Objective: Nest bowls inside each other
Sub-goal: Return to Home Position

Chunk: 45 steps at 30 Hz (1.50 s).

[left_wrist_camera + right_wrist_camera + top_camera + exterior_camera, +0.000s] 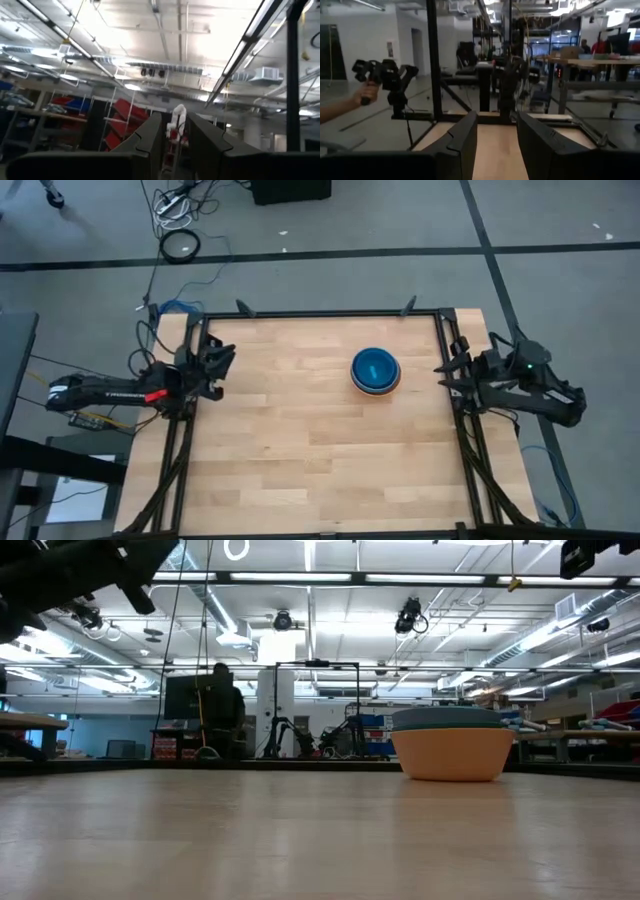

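The bowls stand as one nested stack (375,370) right of the table's middle. Its bottom rests on the wood. From above a blue bowl shows inside an orange outer one. In the low view the orange bowl (452,755) carries teal and blue rims (447,719) above its edge. My left gripper (228,358) is at the table's left edge, open, raised and pointing up toward the ceiling (175,135). My right gripper (443,370) is at the right edge, open, about level, a short way right of the stack (497,135). Nothing is between either pair of fingers.
A black frame (330,313) runs along the table's edges, with cables behind the left arm. Bare wood (300,450) lies all around the stack. Beyond the table, in the right wrist view, a person's hand (362,95) holds a black device.
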Each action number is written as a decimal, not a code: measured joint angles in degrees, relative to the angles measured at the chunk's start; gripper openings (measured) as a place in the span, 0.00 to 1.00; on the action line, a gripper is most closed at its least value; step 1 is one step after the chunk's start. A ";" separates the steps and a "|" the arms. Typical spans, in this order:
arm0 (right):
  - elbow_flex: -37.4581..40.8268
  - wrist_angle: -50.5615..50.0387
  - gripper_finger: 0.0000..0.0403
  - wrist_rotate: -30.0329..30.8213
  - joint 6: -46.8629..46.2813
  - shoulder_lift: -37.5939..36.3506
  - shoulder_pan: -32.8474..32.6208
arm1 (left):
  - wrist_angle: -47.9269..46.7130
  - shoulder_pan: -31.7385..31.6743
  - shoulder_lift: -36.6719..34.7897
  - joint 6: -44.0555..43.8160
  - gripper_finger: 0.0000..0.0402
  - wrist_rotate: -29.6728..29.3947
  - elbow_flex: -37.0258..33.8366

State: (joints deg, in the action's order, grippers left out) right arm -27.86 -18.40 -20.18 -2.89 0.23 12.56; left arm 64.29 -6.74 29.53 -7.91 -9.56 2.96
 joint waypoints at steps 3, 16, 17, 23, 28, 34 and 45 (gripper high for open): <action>-0.02 0.34 0.32 0.02 0.02 -0.02 -0.02 | 0.03 0.11 -3.74 0.96 0.25 1.20 0.00; -0.01 4.80 0.32 -0.45 0.15 -0.02 -0.01 | -12.92 0.11 -18.37 1.95 0.25 0.68 0.00; -0.03 5.38 0.32 -0.44 0.14 -0.02 -0.01 | -13.44 0.11 -19.26 2.07 0.25 0.68 0.00; -1.32 5.53 0.32 -0.42 -0.04 -0.02 -0.02 | -17.05 0.11 -25.00 3.29 0.25 0.39 0.00; -4.05 0.48 0.32 -0.06 1.49 -0.02 0.00 | -25.19 0.11 -29.40 3.42 0.25 0.31 0.02; -1.39 -3.31 0.32 1.02 1.13 0.00 0.00 | -37.86 0.11 -29.54 3.31 0.25 -0.35 0.02; 12.62 12.35 0.32 -0.47 -1.90 0.00 -0.02 | -43.79 0.11 -29.54 4.73 0.25 -2.60 0.02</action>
State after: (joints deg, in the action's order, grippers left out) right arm -15.24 -6.05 -20.65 -4.80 0.23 12.53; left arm 20.50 -6.63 -0.01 -3.18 -12.16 2.98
